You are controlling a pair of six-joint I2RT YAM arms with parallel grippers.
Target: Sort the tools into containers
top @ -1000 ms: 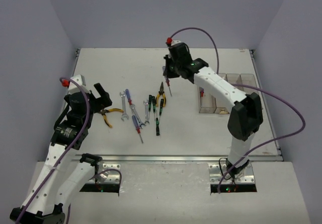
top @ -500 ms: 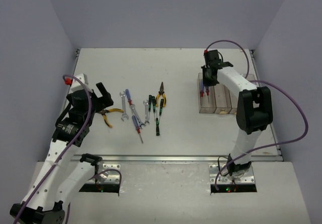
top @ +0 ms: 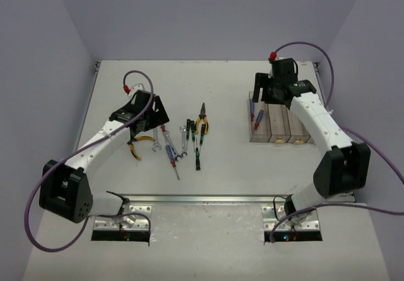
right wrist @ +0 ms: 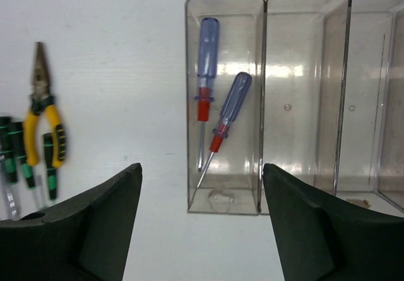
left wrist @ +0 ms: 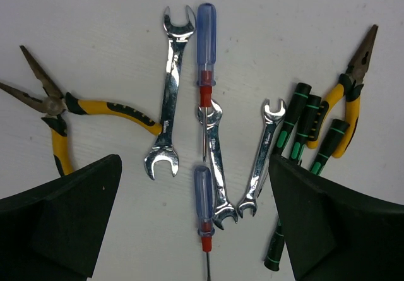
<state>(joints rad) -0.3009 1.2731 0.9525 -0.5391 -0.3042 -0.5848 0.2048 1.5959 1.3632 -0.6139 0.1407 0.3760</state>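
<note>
The tools lie in a row on the white table: silver wrenches (left wrist: 167, 98), blue-handled screwdrivers (left wrist: 203, 196), green-handled screwdrivers (left wrist: 297, 120) and two yellow pliers (left wrist: 63, 110). My left gripper (left wrist: 196, 230) hovers open above this row (top: 180, 145), holding nothing. The containers (top: 297, 131) stand at the right. Two blue screwdrivers (right wrist: 230, 104) lie in the leftmost bin (right wrist: 189, 167), one slanted against the other. High above that bin's far end my right gripper (right wrist: 202, 230) is open and empty. In the overhead view it (top: 264, 99) hangs over the bin row's left end.
The second bin (right wrist: 303, 167) and third bin (right wrist: 372, 167) show no tools inside. One pair of pliers (right wrist: 44, 117) lies left of the bins with bare table between. The left arm's elbow (top: 63, 189) rests near the front rail (top: 221, 199).
My right gripper carried a blue screwdriver from beside the tool row to the leftmost bin, opened, and the screwdriver now lies inside. My left arm swung right and down over the tools.
</note>
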